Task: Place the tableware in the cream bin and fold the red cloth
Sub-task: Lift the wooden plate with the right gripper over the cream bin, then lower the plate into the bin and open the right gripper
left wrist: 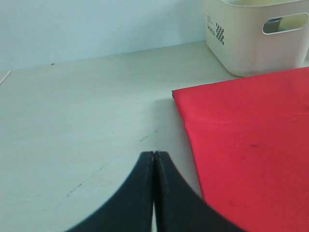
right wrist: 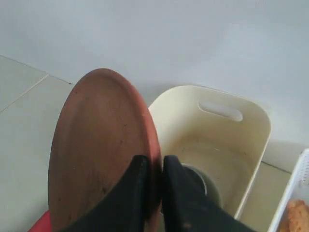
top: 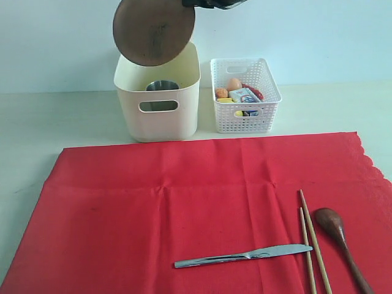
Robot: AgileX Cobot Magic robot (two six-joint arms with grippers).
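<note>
— So, which step is this?

— Clearing the tableware, I'd say. The right tool [right wrist: 155,162] is pinched almost closed on the rim of the brown round plate [top: 153,30]. The plate hangs tilted on edge above the tall cream plastic bin [top: 158,119], and a steel cup [top: 162,86] already stands inside.

— And next?

— Probably lower the plate edge-first into the bin beside the cup, then let go. It looks wide for the mouth, so the tilt matters. Left to clear are the metal knife [top: 245,255], the wooden chopsticks [top: 313,242] and the dark wooden spoon [top: 337,229]. All lie on the bright red cloth [top: 153,202], which is spread flat and unfolded on the pale worktop [top: 37,122].

— What about the left tool [left wrist: 154,155]?

— Only its own wrist view shows it. It is fully closed and empty, over bare worktop just beside a corner of the cloth.

— Any other differences between views?

— The exterior view cuts off nearly all of the right tool. The right wrist view shows the grip plainly, but none of the cutlery.
</note>
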